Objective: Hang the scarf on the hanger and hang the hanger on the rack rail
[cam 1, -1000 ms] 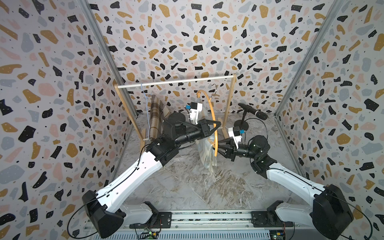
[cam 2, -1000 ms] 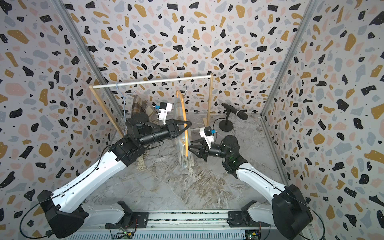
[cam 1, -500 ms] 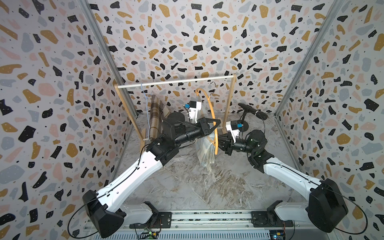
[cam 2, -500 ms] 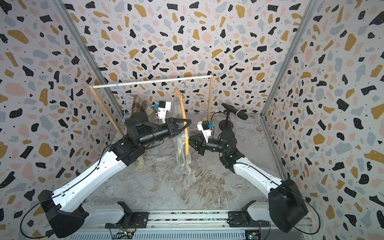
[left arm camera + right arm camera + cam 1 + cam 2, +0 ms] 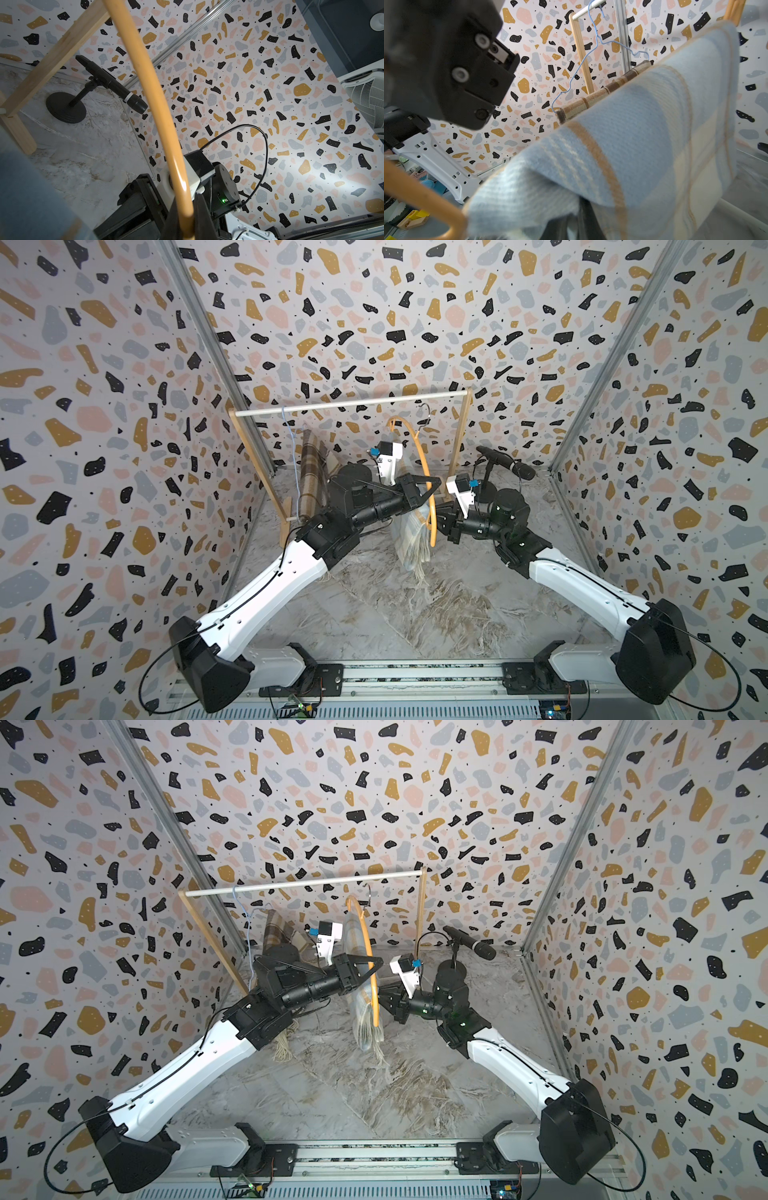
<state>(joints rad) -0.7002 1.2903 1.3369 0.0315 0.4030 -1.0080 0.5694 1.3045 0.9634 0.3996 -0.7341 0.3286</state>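
Left gripper [image 5: 430, 491] clamped on hanger [image 5: 143, 68] rim, under rail [image 5: 332, 405] near its right end. Scarf [image 5: 643, 135] draped through hanger, tails hanging toward table. Right gripper [image 5: 440, 526] at scarf's lower fold (jaws buried in cloth, grip unreadable). Best: draw cloth slowly, even out tails, hold hanger steady.

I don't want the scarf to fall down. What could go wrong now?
The scarf only drapes over the smooth orange hanger; a tug from the right gripper pinching it might slide it off. The left gripper holds the hanger by one thin side, so it could twist or slip.
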